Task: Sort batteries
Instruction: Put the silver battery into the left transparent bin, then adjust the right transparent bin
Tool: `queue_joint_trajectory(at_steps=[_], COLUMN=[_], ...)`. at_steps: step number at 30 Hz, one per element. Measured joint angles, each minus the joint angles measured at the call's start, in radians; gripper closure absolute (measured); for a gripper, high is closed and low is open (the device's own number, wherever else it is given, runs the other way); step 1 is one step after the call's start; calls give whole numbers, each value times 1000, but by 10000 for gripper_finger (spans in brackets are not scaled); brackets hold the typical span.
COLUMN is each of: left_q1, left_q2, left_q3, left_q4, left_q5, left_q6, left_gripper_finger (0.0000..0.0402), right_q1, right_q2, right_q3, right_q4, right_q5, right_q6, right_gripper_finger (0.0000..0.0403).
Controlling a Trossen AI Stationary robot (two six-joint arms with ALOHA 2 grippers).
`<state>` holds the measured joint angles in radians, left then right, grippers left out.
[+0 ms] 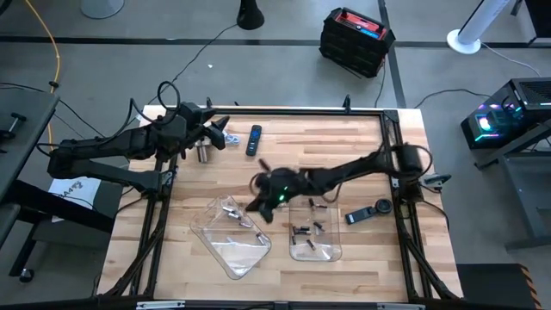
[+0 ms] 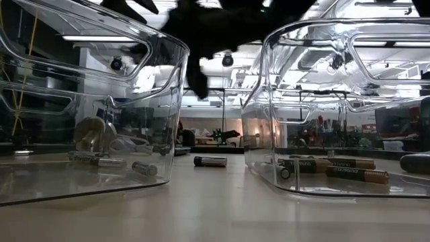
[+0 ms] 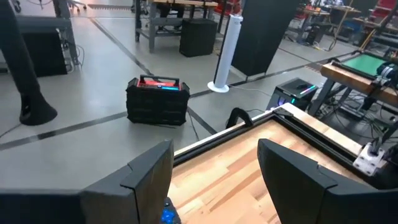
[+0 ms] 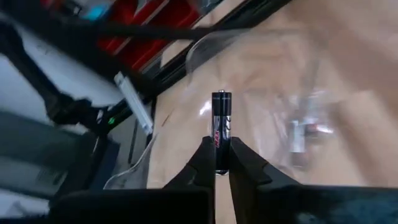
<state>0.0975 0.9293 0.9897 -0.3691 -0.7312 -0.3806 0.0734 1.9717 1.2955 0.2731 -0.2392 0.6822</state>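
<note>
Two clear trays (image 1: 231, 251) are seen on the tabletop (image 1: 362, 146), each holding several batteries (image 1: 301, 230). One dark battery (image 4: 221, 122) is pinched in the right gripper (image 4: 219, 163) jaws between the trays. The left gripper (image 3: 214, 180) jaws are spread, empty, at the far left.

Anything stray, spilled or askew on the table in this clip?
One battery lies loose on the wood between the two clear trays, outside both. The left tray sits turned at an angle. The right gripper holds one battery; nothing looks damaged.

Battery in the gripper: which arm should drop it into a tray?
Right. The right gripper already grips a dark battery beside the left tray; the left gripper waits near the table's far edge.
</note>
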Motion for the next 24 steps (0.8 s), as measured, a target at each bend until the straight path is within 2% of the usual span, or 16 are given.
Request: queue_joint_trajectory(at_steps=[4, 6, 9, 14, 17, 20, 24], left_q1=[0, 0, 0, 0, 0, 0, 0], left_q2=[4, 5, 4, 4, 4, 4, 4], left_q3=[0, 0, 0, 0, 0, 0, 0], left_q4=[1, 0, 1, 1, 0, 0, -2], left_q5=[0, 1, 1, 5, 6, 7, 12], left_q6=[-12, -18, -38, -38, -37, -30, -29], left_gripper_finger=[177, 177, 177, 177, 177, 177, 177], right_q1=[50, 64, 71, 68, 54, 21, -44], right_q2=[102, 134, 157, 155, 148, 146, 150], right_q3=[124, 195, 288, 409, 492, 507, 431], right_q4=[-24, -98, -274, -535, -725, -878, -973], right_q5=[-28, -30, -17, 82, 124, 191, 202], right_q6=[-24, -52, -145, -335, -463, -477, -399], right_gripper_finger=[386, 369, 321, 227, 191, 181, 180])
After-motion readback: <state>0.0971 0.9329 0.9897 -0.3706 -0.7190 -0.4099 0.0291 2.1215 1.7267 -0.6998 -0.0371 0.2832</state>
